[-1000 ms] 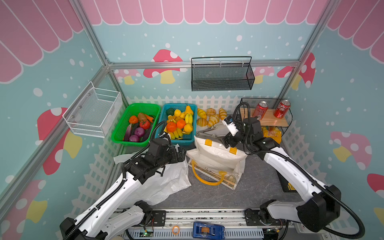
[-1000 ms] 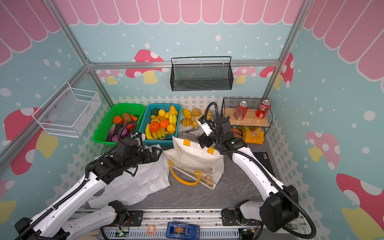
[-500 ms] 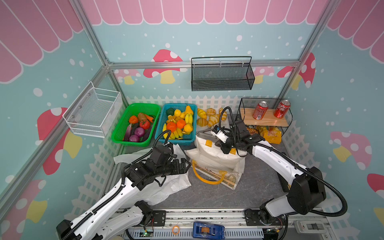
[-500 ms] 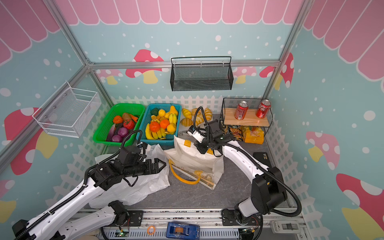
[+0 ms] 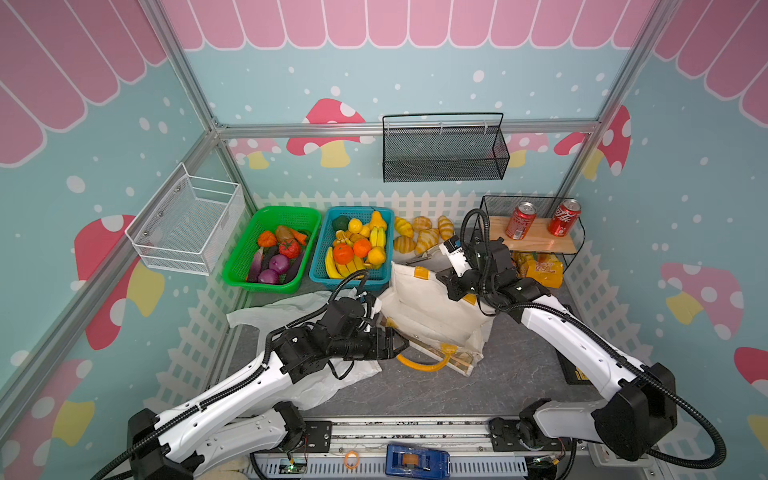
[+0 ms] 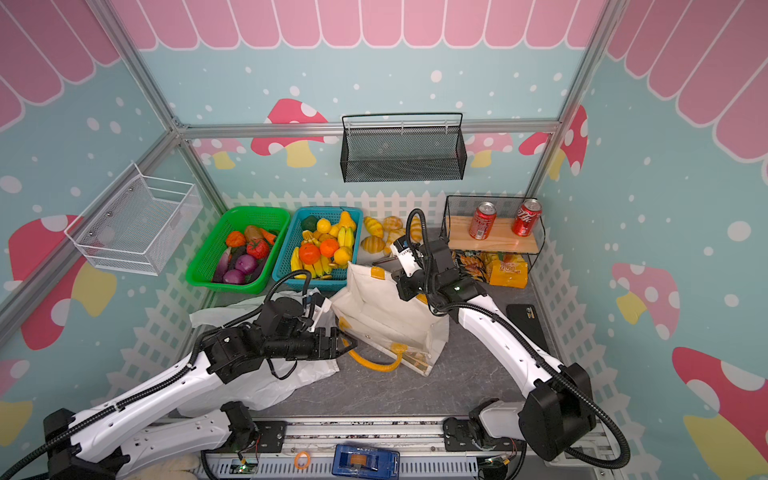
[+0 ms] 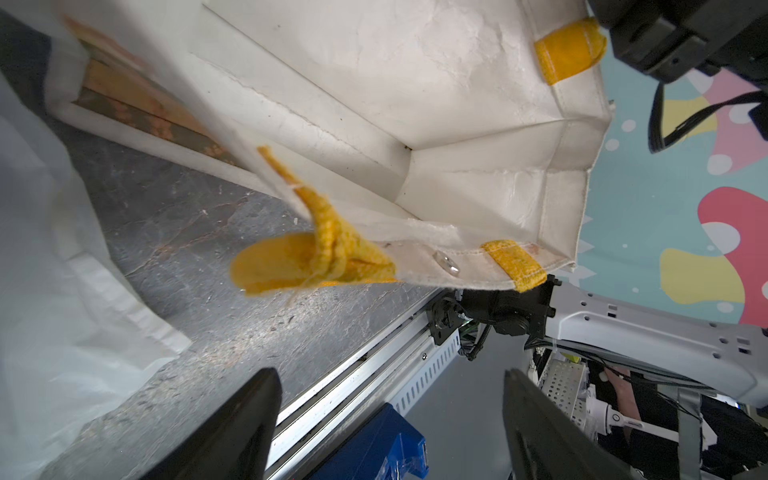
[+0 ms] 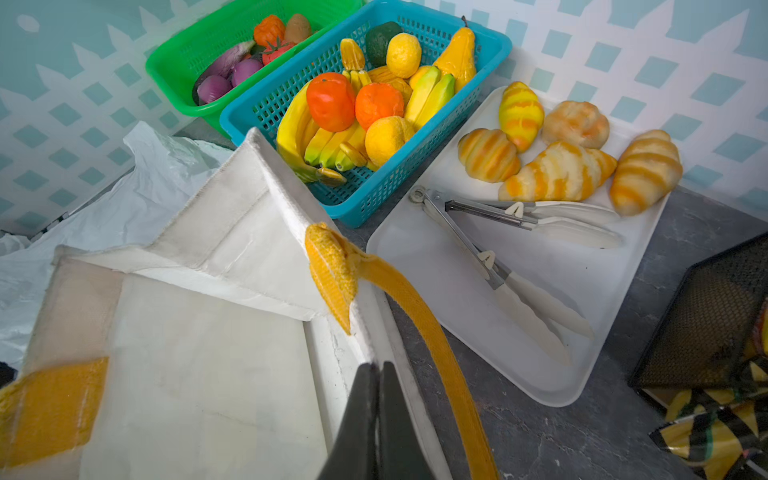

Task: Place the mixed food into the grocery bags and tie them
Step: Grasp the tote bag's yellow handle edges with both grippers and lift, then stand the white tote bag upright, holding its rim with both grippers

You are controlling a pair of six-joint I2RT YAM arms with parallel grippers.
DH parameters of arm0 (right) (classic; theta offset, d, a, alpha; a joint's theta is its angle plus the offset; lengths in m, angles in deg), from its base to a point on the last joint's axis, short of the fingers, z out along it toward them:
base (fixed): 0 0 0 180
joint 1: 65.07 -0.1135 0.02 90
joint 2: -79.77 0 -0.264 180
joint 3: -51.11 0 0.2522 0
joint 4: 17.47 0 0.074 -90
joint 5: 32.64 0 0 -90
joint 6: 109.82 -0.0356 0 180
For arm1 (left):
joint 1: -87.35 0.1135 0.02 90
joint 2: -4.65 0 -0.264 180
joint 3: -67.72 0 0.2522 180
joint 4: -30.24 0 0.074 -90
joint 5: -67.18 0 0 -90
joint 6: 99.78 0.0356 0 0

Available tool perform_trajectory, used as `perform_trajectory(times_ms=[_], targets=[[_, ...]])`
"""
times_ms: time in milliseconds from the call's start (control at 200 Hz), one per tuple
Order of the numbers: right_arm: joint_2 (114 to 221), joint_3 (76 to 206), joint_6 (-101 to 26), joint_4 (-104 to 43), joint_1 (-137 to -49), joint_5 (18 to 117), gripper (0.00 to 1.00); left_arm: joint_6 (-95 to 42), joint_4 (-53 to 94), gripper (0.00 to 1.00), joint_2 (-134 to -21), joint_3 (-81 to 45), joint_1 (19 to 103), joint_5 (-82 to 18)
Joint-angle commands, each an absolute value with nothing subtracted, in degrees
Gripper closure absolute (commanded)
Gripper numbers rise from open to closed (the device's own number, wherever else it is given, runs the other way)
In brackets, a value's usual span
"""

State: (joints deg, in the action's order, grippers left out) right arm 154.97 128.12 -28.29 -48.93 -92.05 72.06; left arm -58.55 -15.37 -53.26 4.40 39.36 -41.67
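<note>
The white tote (image 5: 424, 309) (image 6: 386, 307) with yellow handles stands at mid-table, mouth toward the front. My right gripper (image 5: 448, 287) (image 6: 402, 291) (image 8: 377, 365) is shut on its back rim (image 8: 332, 316), beside a yellow handle (image 8: 415, 316). My left gripper (image 5: 405, 344) (image 6: 353, 344) (image 7: 388, 374) is open and empty at the tote's front rim, close to the front handle (image 7: 291, 266). The crinkly plastic bag (image 5: 291, 307) (image 7: 41, 249) lies flat under my left arm. Two soda cans (image 5: 519, 220) (image 5: 563, 217) stand on the wooden shelf. The tomato (image 5: 289, 248) and two purple onions (image 5: 278, 262) (image 5: 268, 276) lie in the green basket (image 5: 232, 266).
A blue basket (image 5: 320, 249) of fruit sits beside the green one. A white tray (image 8: 582, 365) holds croissants and tongs (image 8: 519, 291). Snack packs lie under the black wire shelf (image 5: 573, 249). Wire baskets hang on the walls. A blue tape dispenser (image 5: 415, 461) rests on the front rail.
My right gripper came down and shut on the tote's back rim. My left gripper swung right across the plastic bag to the tote's front rim, its jaws narrowing a little.
</note>
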Motion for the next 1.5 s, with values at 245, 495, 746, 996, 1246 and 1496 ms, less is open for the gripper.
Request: perform_trajectory(times_ms=[245, 495, 746, 996, 1246, 1496], targets=[[152.4, 125.1, -36.4, -41.8, -91.6, 68.0, 1.00, -63.4, -0.6, 0.14, -64.1, 1.9, 36.7, -45.0], [149.4, 123.6, -35.4, -43.4, -91.6, 66.3, 1.00, -68.2, 6.2, 0.25, -66.8, 1.4, 36.7, -35.3], [145.4, 122.1, -36.1, -46.1, -91.6, 66.1, 1.00, -66.8, 7.5, 0.47, -70.7, -1.5, 36.7, -28.3], [140.4, 121.6, -36.5, -52.0, -91.6, 64.1, 1.00, -56.1, -0.5, 0.72, -74.7, -12.0, 38.0, -28.2], [134.2, 123.4, -31.5, -61.5, -91.6, 69.9, 1.00, -49.4, -8.1, 0.89, -75.3, -20.5, 39.0, -39.7], [129.7, 118.2, -35.4, -54.6, -91.6, 82.2, 1.00, -40.4, -14.8, 1.00, -75.4, -23.0, 46.0, -47.5]])
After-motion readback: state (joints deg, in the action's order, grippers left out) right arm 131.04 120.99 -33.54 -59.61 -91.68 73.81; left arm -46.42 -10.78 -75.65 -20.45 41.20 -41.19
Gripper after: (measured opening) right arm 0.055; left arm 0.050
